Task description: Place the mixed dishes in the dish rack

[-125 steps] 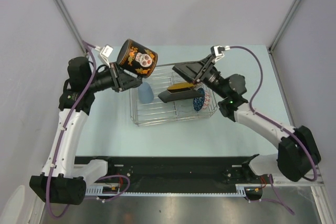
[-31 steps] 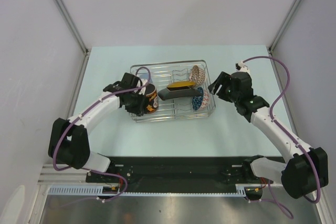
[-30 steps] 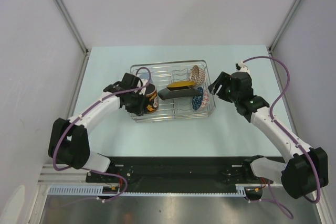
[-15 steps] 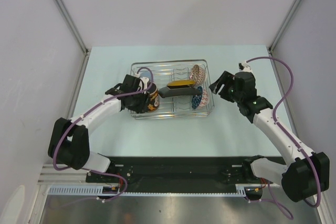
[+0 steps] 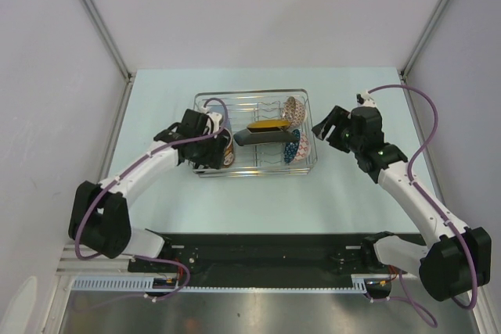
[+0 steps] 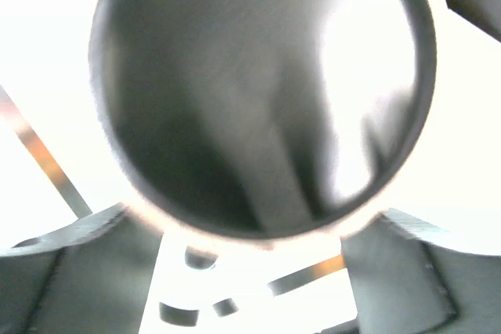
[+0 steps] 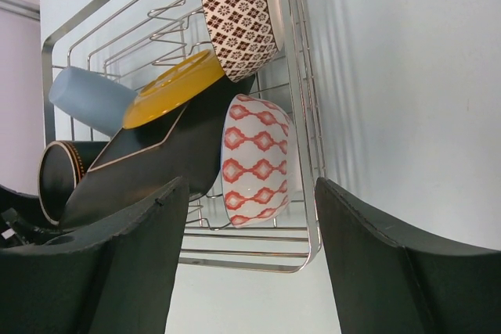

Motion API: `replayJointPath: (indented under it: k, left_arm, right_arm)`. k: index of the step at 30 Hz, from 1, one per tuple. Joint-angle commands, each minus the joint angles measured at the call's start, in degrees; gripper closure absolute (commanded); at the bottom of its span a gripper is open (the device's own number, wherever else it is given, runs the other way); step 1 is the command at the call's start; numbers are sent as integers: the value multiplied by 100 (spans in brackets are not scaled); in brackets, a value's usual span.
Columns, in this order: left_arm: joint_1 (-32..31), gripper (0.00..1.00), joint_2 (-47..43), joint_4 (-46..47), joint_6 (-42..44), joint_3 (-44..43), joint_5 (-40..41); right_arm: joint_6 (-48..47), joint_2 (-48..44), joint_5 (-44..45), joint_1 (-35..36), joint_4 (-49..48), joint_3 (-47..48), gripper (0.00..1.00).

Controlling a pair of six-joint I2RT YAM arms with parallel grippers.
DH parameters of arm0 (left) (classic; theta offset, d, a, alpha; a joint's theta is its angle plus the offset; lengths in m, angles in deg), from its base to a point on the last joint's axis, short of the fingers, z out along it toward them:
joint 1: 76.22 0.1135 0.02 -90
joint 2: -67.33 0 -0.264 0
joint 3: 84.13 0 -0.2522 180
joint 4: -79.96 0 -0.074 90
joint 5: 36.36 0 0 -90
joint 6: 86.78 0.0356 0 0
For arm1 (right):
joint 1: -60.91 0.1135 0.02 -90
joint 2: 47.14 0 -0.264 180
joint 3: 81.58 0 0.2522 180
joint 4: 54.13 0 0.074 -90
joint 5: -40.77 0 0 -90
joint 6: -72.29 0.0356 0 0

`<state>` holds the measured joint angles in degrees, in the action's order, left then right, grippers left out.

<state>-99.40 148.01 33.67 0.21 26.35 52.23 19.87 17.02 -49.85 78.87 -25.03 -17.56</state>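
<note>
The silver wire dish rack (image 5: 252,92) (image 7: 301,99) stands mid-table. In it are a brown-patterned bowl (image 7: 235,13) (image 5: 294,108), a red-and-white patterned bowl (image 7: 254,162), a black dish and a yellow bowl (image 7: 168,87) (image 5: 266,132) leaning on edge, the light blue cup (image 7: 90,99) and the dark mug (image 7: 59,177) (image 5: 228,151) at the left end. My left gripper (image 5: 216,148) (image 6: 250,271) is at the mug with its jaws wide apart; the mug's round dark end (image 6: 262,91) fills its view. My right gripper (image 5: 332,126) (image 7: 250,271) hangs open and empty just right of the rack.
Pale walls and metal corner posts (image 5: 94,17) enclose the table on three sides. The arm bases and a black rail (image 5: 258,248) line the near edge. The right arm's cable (image 5: 419,127) loops above the table's right side.
My left gripper has opened off the mug, which now rests in the rack's left end. The rack shifted slightly. The right gripper moved away from the rack, still open.
</note>
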Motion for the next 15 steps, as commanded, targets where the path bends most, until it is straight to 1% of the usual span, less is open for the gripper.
replayJointPath:
  k: [1,2,10,15]
  left_arm:
    - [50,5,-474,-762,169,-355,28]
    - [59,0,-501,-807,151,-399,1]
    - [59,0,-817,-1088,177,-839,-228]
    - [59,0,-967,-1080,292,-1234,-465]
  right_arm:
    - [39,-53,-69,-20,-109,256,30]
    - [47,-53,-78,-29,-118,248,30]
    - [39,-53,-87,6,-127,247,29]
    - [30,-70,-87,24,-48,256,29]
